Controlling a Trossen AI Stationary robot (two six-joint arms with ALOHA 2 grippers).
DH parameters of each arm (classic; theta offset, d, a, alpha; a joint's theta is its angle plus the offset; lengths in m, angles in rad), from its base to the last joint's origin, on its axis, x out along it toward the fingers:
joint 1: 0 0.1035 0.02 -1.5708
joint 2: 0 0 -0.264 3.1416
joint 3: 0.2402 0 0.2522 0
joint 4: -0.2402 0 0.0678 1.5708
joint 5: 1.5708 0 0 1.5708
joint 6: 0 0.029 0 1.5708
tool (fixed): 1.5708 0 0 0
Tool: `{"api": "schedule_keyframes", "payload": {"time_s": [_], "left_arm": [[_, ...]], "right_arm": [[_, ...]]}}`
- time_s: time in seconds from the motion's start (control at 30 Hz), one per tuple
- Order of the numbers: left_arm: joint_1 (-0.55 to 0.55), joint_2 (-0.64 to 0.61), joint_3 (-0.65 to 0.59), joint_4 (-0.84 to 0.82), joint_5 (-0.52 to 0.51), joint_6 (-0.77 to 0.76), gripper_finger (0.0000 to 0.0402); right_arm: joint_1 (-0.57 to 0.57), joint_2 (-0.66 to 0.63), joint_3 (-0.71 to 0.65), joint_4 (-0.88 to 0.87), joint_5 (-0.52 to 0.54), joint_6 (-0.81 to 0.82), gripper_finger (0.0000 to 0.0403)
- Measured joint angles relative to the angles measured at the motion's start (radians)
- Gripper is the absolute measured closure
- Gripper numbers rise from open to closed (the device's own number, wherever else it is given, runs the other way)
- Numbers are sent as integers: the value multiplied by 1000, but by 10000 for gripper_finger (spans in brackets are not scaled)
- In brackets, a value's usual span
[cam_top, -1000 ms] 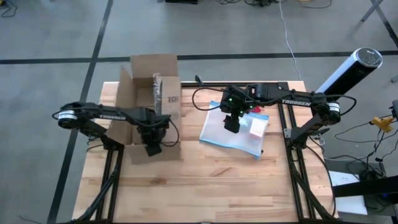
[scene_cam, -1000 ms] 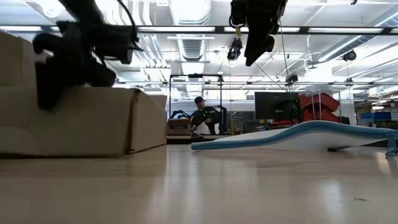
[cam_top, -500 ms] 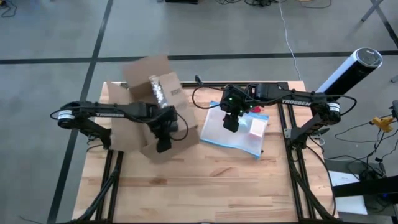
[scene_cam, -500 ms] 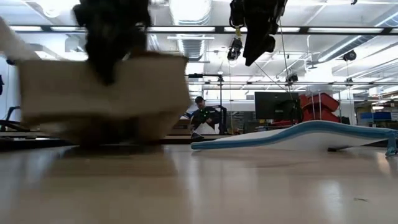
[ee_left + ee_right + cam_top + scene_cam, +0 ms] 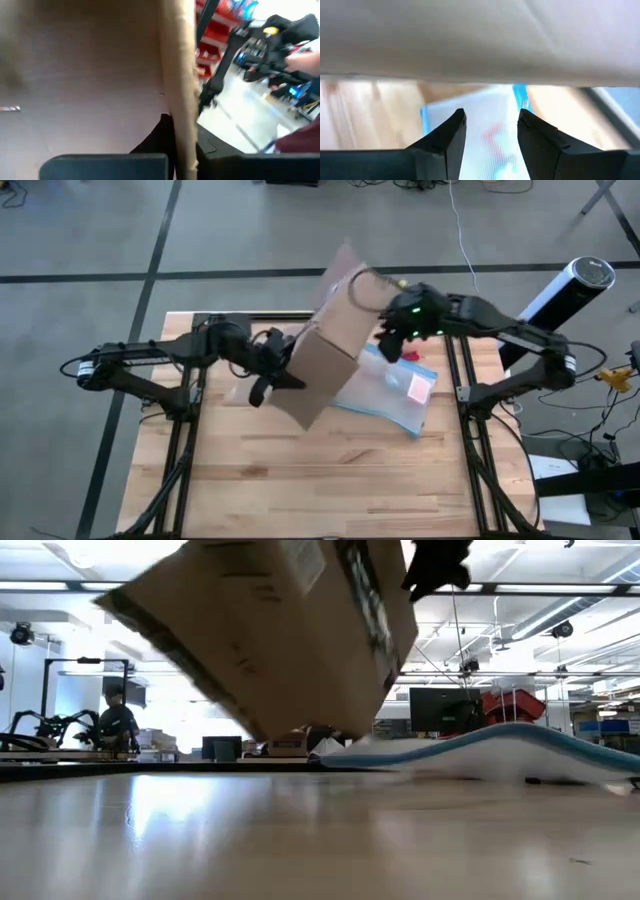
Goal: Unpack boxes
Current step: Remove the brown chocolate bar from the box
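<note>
- The low view, nearest the table (image 5: 300, 840), shows smooth pale wood with a sheen. The box (image 5: 270, 625) hangs tilted above it, one corner pointing down and clear of the surface. Black print and a shiny tape strip run over its brown corrugated face.
- Behind the box in that view lies the pouch (image 5: 500, 750), clear plastic with a blue edge, bulging up from the table. The other views give no such profile of it.
- Only the high view shows both arms. The box (image 5: 325, 365) is tipped at mid-table, partly over the pouch (image 5: 395, 390), with a flap raised toward the far edge.
- The left tool (image 5: 262, 385) meets the box's left side. The left wrist view shows a dark finger on either side of a cardboard wall (image 5: 177, 85), closed on it.
- The right tool (image 5: 392, 345) is beside the box's far right corner, above the pouch. In its wrist view the two fingers (image 5: 447, 137) stand apart with nothing between them, the box overhead and the pouch (image 5: 490, 130) below.
</note>
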Motion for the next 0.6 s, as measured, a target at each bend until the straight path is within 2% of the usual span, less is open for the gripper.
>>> {"api": "schedule_keyframes", "payload": {"time_s": [0.17,0.37,0.6], "left_arm": [[0,3,-130,389,52,-170,401],[7,36,-387,922,37,-452,401],[7,79,-618,1249,-42,-660,401]], "right_arm": [[-18,-109,0,49,81,17,252],[-18,-182,0,57,122,67,255],[-17,-165,0,60,120,60,265]]}}
